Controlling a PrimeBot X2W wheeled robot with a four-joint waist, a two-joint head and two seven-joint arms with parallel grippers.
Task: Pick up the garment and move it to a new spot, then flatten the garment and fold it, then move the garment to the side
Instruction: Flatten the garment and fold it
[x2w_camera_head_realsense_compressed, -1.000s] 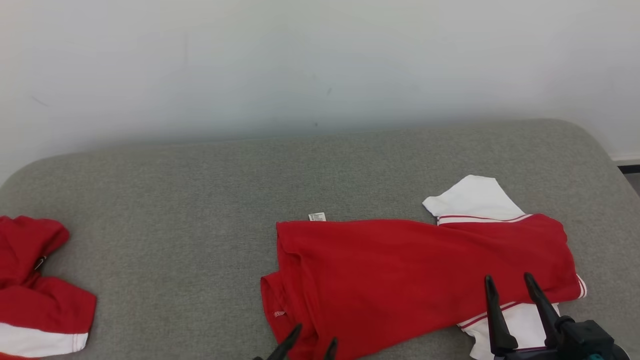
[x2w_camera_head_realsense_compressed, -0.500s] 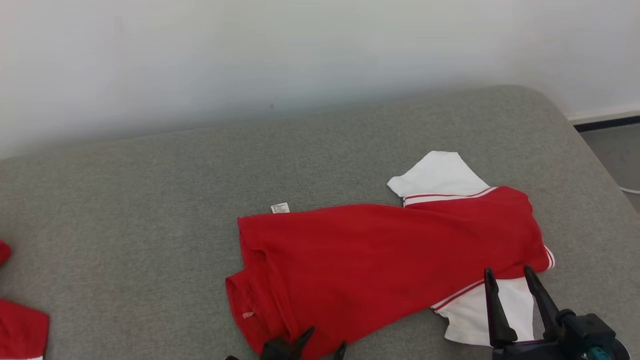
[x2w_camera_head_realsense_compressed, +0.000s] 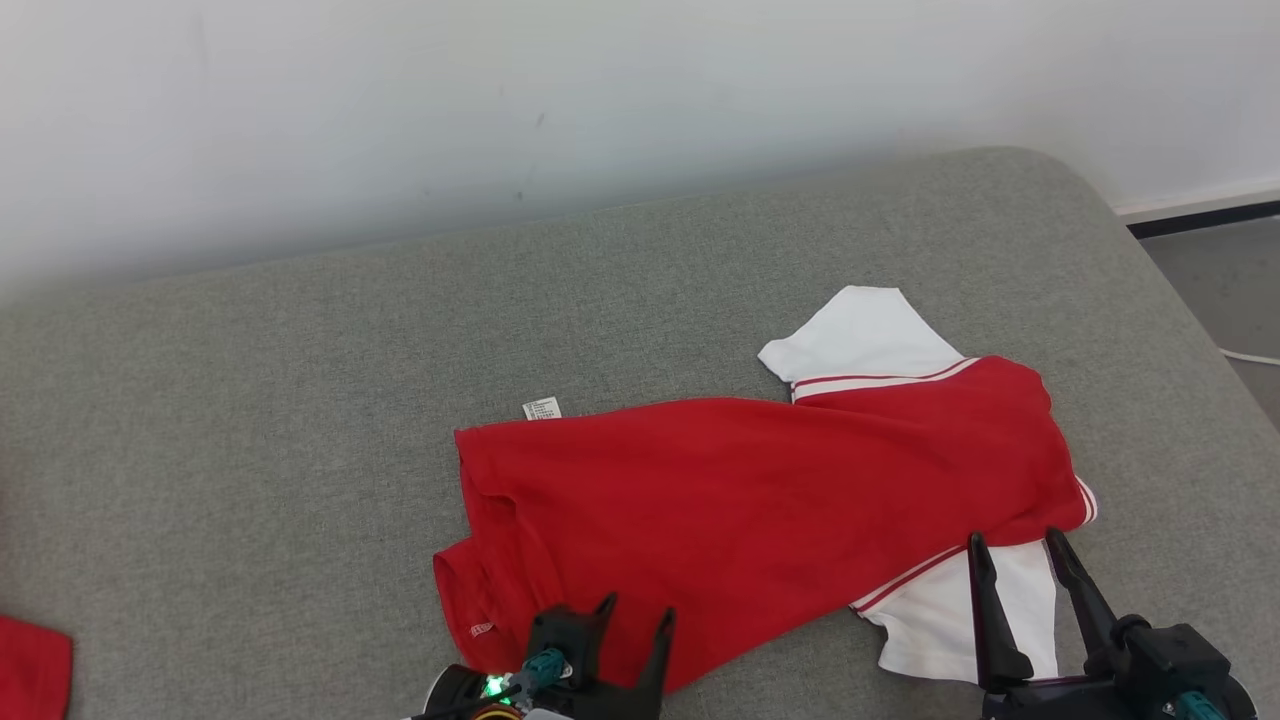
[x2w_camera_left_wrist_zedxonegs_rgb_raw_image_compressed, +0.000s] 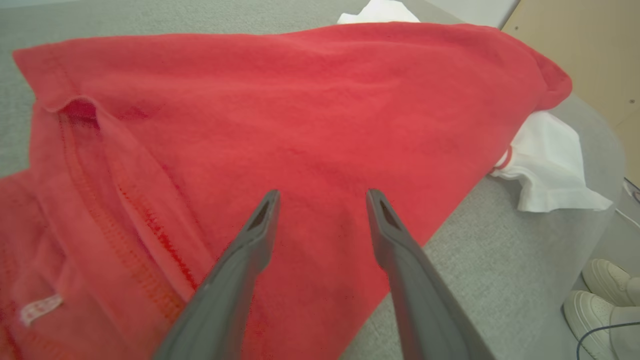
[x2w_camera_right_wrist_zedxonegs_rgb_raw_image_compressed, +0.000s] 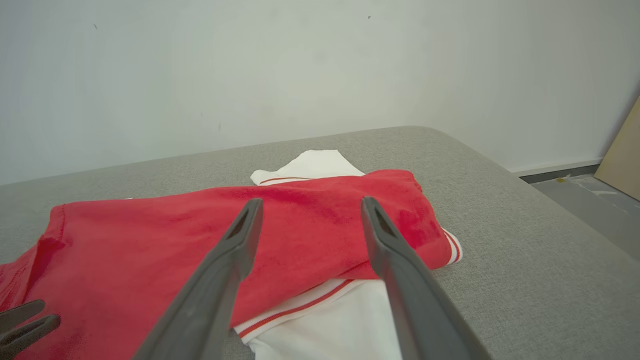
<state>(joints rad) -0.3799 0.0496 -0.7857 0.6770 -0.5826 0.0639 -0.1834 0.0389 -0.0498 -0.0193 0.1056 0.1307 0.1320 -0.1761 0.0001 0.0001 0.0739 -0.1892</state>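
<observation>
The head camera has been turned, so the scene is shifted leftward, and the left pincer (x2w_camera_head_realsense_compressed: 638, 606) has been brought further in. It and the right pincer (x2w_camera_head_realsense_compressed: 1015, 538) are held apart, empty. The garment (x2w_camera_head_realsense_compressed: 760, 500) lies beneath and ahead of both on the grey padded surface (x2w_camera_head_realsense_compressed: 250, 420). Its near edge is best pinched evenly.

One red-and-white shirt (x2w_camera_head_realsense_compressed: 760, 500), one corner of a second red garment (x2w_camera_head_realsense_compressed: 30, 665), one white care label (x2w_camera_head_realsense_compressed: 541, 408), one grey upholstered surface (x2w_camera_head_realsense_compressed: 250, 450), two grippers, left gripper (x2w_camera_head_realsense_compressed: 637, 608), right gripper (x2w_camera_head_realsense_compressed: 1015, 540), two white shoes (x2w_camera_left_wrist_zedxonegs_rgb_raw_image_compressed: 602, 277)
</observation>
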